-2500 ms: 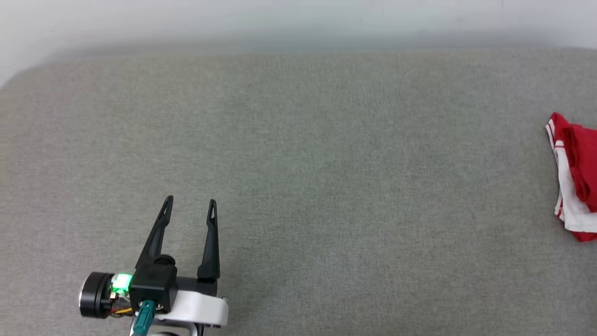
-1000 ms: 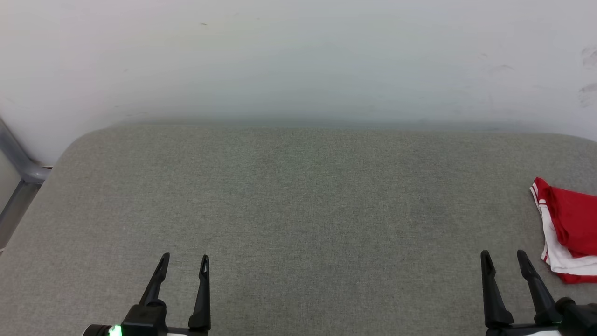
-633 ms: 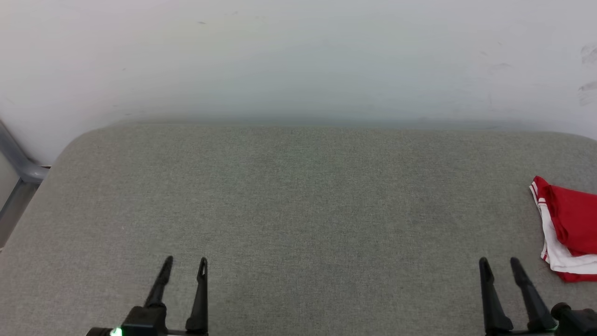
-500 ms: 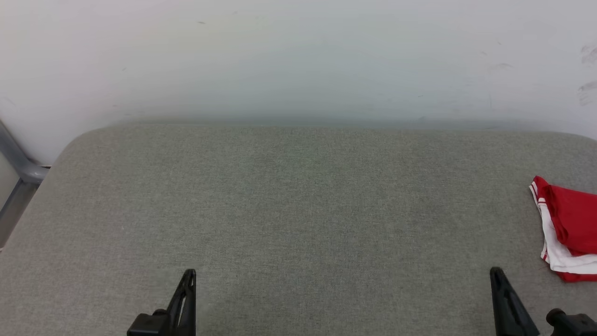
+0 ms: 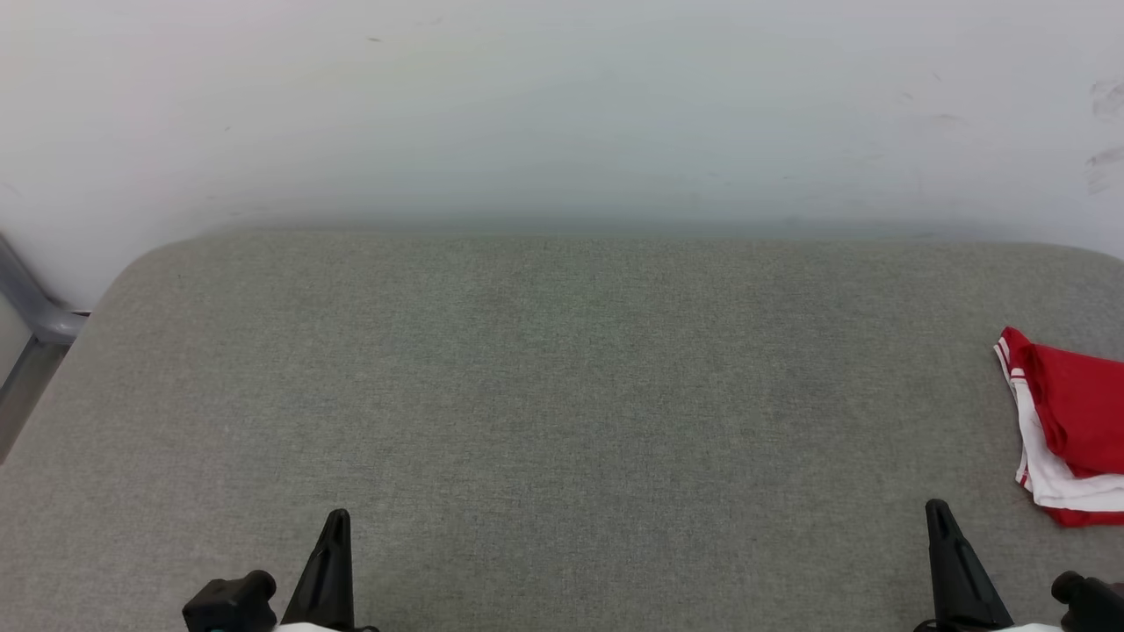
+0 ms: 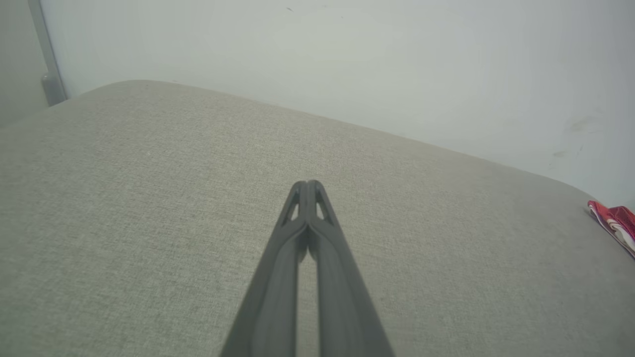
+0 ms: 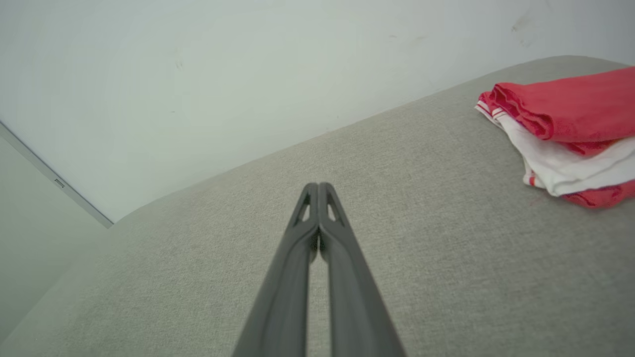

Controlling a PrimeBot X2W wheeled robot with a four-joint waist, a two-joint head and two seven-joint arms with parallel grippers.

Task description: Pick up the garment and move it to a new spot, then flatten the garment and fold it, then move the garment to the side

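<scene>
Garment (image 5: 1067,421): red jersey cloth with white sleeve fabric and red-white striped trim, folded into a compact stack. I find it at the far right edge of the head view, a little below mid-height, partly cut off by the frame. In my right wrist view the garment (image 7: 570,119) sits at the upper right, with a red fold on top, a white layer beneath and more red at the bottom. In the left wrist view I catch just a sliver of the garment (image 6: 615,220) at the right edge.

Left gripper (image 5: 336,520): lower left of the head view, pointing up the frame as a single dark spike. My left wrist view shows the left gripper (image 6: 308,184) with its two fingers meeting at the tips, jaws fully closed with nothing between them. I place it well apart from the garment.

Right gripper (image 5: 938,509): lower right of the head view, likewise one dark spike. In the right wrist view the right gripper (image 7: 318,186) has its tips touching, jaws fully closed and empty. The garment lies near it, up and to the right in the frame, not touching.

Pad (image 5: 562,395): grey woven fabric surface with rounded far corners, taking the lower two thirds of the head view. The garment rests on it.

Wall (image 5: 562,105): pale, upper third of the head view, with faint scuffs at the upper right.

Grey metal post (image 5: 26,307): left edge of the head view, beside the pad's far left corner.
</scene>
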